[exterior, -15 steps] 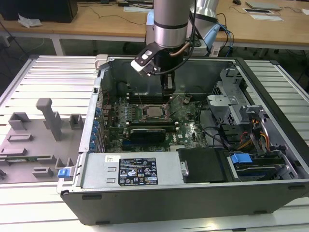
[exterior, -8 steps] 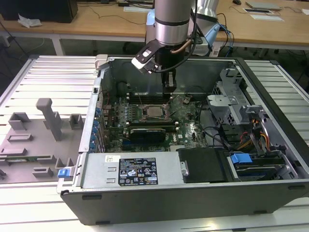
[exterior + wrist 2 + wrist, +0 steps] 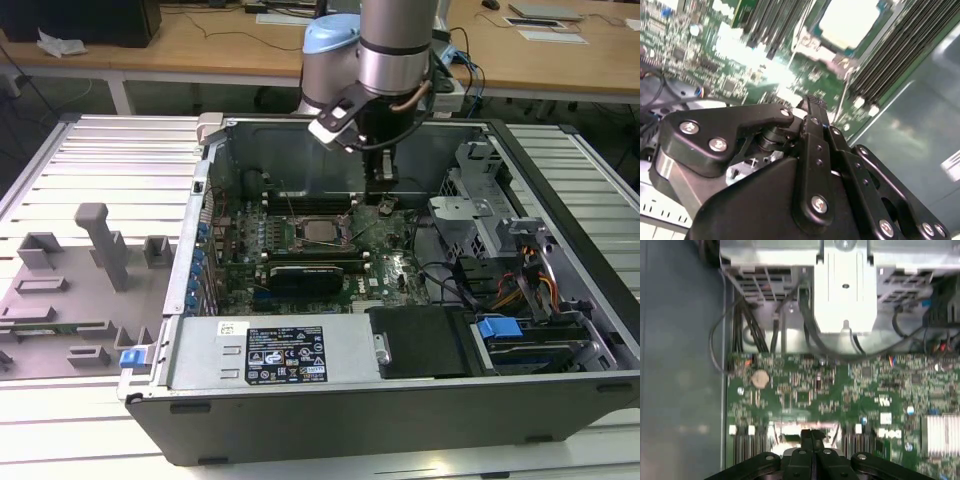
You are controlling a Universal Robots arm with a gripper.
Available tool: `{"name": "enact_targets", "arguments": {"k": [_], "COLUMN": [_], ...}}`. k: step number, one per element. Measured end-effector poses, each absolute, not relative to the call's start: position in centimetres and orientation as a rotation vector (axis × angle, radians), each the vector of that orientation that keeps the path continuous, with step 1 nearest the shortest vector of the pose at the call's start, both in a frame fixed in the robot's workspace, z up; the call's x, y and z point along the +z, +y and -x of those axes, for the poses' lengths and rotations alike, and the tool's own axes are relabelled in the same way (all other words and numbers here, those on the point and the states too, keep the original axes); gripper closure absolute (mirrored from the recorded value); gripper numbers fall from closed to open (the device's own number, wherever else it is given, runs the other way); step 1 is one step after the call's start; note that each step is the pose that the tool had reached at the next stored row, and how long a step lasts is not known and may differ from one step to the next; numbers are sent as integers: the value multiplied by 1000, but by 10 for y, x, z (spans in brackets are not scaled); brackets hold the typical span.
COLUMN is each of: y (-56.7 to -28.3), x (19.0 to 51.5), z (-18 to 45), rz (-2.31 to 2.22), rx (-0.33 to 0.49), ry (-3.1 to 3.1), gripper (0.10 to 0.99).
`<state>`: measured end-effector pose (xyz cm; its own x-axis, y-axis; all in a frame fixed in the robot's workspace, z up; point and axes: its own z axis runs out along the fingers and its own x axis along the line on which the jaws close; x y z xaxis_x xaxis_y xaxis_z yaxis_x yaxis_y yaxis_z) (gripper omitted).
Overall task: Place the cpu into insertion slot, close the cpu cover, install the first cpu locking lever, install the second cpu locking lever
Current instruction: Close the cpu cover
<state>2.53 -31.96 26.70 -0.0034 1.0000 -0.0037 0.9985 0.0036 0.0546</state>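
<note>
The cpu, a pale silver square, lies in the socket on the green motherboard inside the open computer case. A dark frame, the cpu cover, lies around it. In the second wrist view the cpu shows as a bright square between the dark memory slots. My gripper hangs just to the exterior view's right of the socket, close above the board. Its black fingers are pressed together with nothing between them. A thin metal rod stands beside the fingertip; I cannot tell whether they touch.
The case walls enclose the board. A drive cage and cables crowd the exterior view's right. A silver-grey power supply lies in front. Grey fixtures stand on the table at the exterior view's left.
</note>
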Motion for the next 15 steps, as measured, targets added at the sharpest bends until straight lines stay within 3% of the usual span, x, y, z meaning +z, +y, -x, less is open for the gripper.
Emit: {"name": "enact_targets", "arguments": {"k": [15], "y": [-320], "x": [250], "z": [-47], "rz": [-2189], "rx": [53], "ry": [2197], "gripper": [980]}}
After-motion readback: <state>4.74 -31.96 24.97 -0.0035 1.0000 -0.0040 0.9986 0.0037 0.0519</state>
